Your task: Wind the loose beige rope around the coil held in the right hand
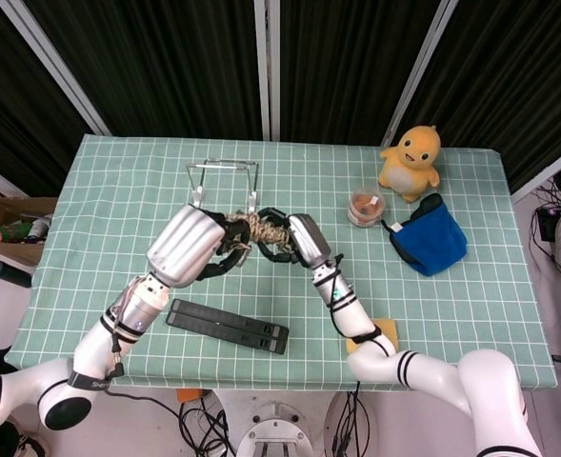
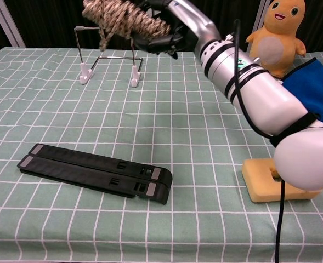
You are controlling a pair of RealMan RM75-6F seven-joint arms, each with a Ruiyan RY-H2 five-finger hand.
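Beige rope coil point(image 1: 259, 228) | held aloft mid-table in R hand point(image 1: 294, 243), fingers wrapped round it | long axis L–R | L hand point(image 1: 204, 249) touching coil's L end, grip unclear

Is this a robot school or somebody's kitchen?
Probably a robot lab, not a kitchen: black curtains behind, cables on the floor, and a checked table with practice things like a plush toy.

The wire stand point(image 2: 107, 55) sits at the back left of the table point(image 2: 194, 131), with the flat bar point(image 2: 95, 173) near the front. The toy point(image 2: 275, 34), jar point(image 1: 366, 206) and cloth point(image 1: 430, 238) lie back right, the sponge point(image 2: 260, 183) in front of them
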